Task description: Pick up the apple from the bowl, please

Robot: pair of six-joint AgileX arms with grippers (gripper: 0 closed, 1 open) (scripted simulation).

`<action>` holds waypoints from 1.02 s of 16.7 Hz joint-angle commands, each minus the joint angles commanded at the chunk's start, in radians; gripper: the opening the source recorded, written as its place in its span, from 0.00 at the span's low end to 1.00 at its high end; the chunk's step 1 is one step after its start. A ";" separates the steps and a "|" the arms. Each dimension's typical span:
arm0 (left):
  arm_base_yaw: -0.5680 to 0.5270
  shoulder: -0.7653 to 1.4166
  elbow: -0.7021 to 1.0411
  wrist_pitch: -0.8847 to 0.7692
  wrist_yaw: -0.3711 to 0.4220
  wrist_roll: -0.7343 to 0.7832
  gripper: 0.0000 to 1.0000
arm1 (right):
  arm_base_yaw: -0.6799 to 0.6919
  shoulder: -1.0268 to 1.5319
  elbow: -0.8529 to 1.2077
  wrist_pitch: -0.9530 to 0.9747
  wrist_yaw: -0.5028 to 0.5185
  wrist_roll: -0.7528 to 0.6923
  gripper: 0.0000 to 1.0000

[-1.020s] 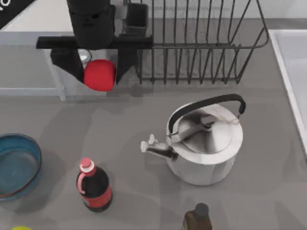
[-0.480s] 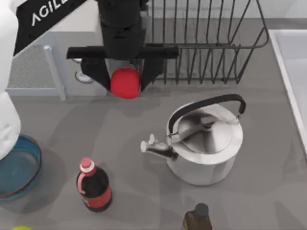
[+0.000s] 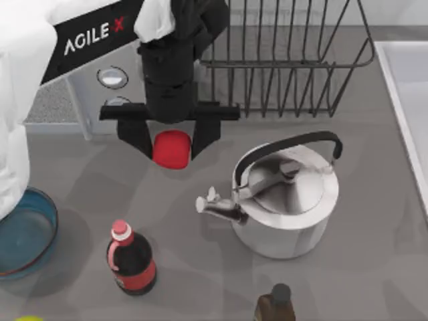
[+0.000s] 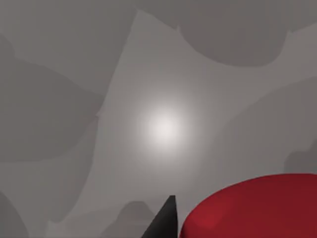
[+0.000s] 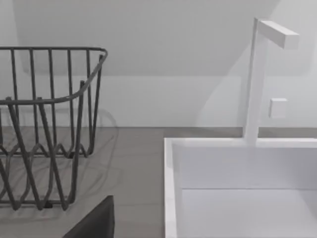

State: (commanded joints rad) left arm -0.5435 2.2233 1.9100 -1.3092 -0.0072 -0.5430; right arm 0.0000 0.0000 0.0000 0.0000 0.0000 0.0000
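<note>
light: even, soft | shadows: faint, overlapping on table (image 3: 374,267) | glare: bright spot, left wrist view

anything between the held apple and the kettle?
No. In the top view, bare grey table separates the apple, gripped by the left gripper, from the kettle.

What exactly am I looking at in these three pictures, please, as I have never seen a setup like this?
It is a simulated robot with two arms at a grey table. The top view looks down from above; the other two come from cameras on each wrist. The left gripper is shut on the apple, a red fruit, held up above the table between the dish rack and the cola bottle. The left wrist view shows that apple close up. The blue bowl at the left edge holds nothing now. A steel kettle stands in the middle. The right wrist view shows the rack and a white sink.
</note>
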 joint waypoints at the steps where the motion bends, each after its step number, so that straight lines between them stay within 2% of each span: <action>1: 0.000 -0.001 -0.037 0.041 0.000 0.000 0.00 | 0.000 0.000 0.000 0.000 0.000 0.000 1.00; 6: -0.024 -0.019 -0.161 0.191 0.009 0.003 0.00 | 0.000 0.000 0.000 0.000 0.000 0.000 1.00; 11: -0.026 -0.020 -0.166 0.198 0.010 0.003 0.00 | 0.000 0.000 0.000 0.000 0.000 0.000 1.00; 17: -0.026 -0.020 -0.166 0.198 0.010 0.003 0.45 | 0.000 0.000 0.000 0.000 0.000 0.000 1.00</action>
State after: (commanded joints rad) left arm -0.5697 2.2029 1.7436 -1.1115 0.0031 -0.5402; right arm 0.0000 0.0000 0.0000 0.0000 0.0000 0.0000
